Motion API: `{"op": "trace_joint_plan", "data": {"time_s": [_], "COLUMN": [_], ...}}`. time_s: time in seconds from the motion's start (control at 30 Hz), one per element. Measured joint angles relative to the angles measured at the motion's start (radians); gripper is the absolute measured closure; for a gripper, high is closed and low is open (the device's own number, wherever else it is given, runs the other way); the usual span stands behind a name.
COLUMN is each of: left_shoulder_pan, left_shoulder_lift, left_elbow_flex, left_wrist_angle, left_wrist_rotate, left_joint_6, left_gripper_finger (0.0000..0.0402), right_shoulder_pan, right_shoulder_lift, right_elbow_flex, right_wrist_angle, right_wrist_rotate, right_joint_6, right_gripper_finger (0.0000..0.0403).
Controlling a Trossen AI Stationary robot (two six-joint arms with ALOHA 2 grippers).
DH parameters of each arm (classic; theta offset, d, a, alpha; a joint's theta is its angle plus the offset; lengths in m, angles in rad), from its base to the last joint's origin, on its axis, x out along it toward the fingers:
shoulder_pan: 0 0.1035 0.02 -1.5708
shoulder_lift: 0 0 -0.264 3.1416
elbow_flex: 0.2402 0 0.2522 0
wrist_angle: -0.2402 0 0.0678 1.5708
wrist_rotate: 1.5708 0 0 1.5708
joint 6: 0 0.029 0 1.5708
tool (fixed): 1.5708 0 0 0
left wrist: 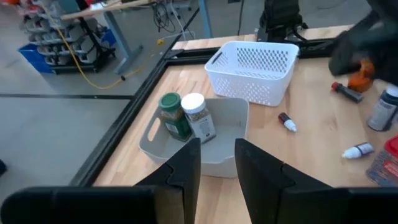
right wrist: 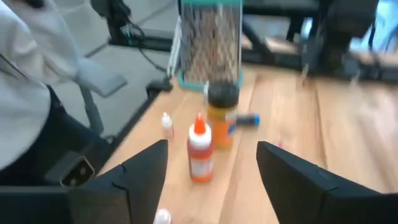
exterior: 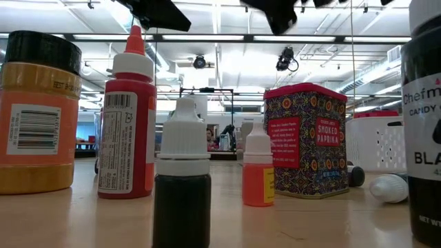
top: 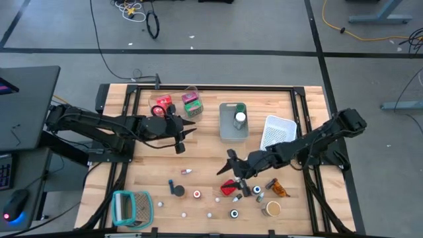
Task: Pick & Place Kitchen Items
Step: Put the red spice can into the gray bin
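Small kitchen items stand and lie on the near part of the table: a red paprika tin (top: 229,188), an orange jar with a black lid (right wrist: 222,118), a red bottle with a white collar (right wrist: 200,152) and small dropper bottles (top: 258,192). My right gripper (top: 226,165) hangs open above the table just behind them. In its wrist view (right wrist: 211,180) the red bottle and the jar stand ahead of its fingers, untouched. My left gripper (top: 185,135) hovers over the table's middle left, open and empty (left wrist: 217,165). It faces the grey bin (left wrist: 227,134).
The grey bin (top: 232,122) holds two capped jars (left wrist: 186,118). A white perforated basket (top: 277,131) stands to its right. Red and green packets (top: 192,102) sit in a clear bin at the far left. A teal-and-white ribbed holder (top: 132,206) stands at the near left corner.
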Motion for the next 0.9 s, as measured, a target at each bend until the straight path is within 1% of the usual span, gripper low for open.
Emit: {"op": "trace_joint_plan", "data": {"time_s": [0.07,0.27,0.4,0.57,0.7,0.77,0.9], "left_shoulder_pan": [0.000,0.000,0.000,0.000,0.000,0.000,0.000], "left_shoulder_lift": [0.000,0.000,0.000,0.000,0.000,0.000,-0.009], "left_elbow_flex": [0.000,0.000,0.000,0.000,0.000,0.000,0.000], "left_wrist_angle": [0.015,0.035,0.041,0.045,0.044,0.043,0.045], "left_wrist_rotate": [-0.012,-0.043,-0.089,-0.133,-0.158,-0.172,-0.197], "left_joint_6": [0.020,0.050,0.066,0.076,0.078,0.078,0.102], "left_gripper_finger": [0.0292,0.0292,0.0292,0.0292,0.0292,0.0292,0.0292], "right_shoulder_pan": [0.008,0.023,0.021,0.022,0.022,0.022,0.022], "right_shoulder_lift": [0.034,0.122,0.150,0.153,0.153,0.156,0.159], "right_elbow_flex": [0.000,0.000,0.000,0.000,0.000,0.000,0.000], "right_wrist_angle": [0.008,-0.018,-0.054,-0.126,-0.181,-0.185,-0.184], "right_wrist_rotate": [0.004,0.000,-0.048,-0.104,-0.089,-0.062,-0.052], "right_joint_6": [0.027,0.033,0.049,0.069,0.045,0.003,-0.045], "right_gripper_finger": [0.0135,0.0109,0.0099,0.0096,0.0096,0.0096,0.0096]}}
